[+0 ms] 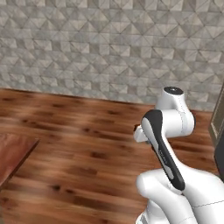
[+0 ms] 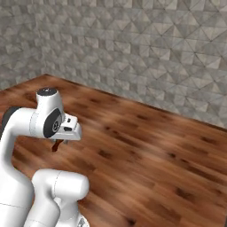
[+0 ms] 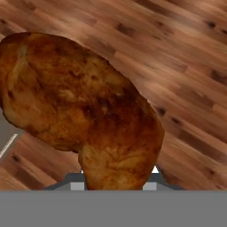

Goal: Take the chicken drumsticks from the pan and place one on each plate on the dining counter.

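Above the wood floor (image 3: 190, 66), the jaws pinch one chicken drumstick (image 3: 84, 111).

open wood floor (image 2: 146, 146) ahead, tiled wall (image 2: 133, 48) beyond, counter corner (image 1: 13, 153) left

Even, soft light (rendered); coarse, slightly blurry.

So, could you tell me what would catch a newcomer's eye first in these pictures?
The browned, orange-brown chicken drumstick looms large in the hand view, rising from between the fingers that hold it, over a brown wood-plank floor. In both base views the white robot arm is folded up over that floor, before a grey, faceted tiled wall. At the left edge of the left base view shows a corner of a glossy reddish-brown counter top.
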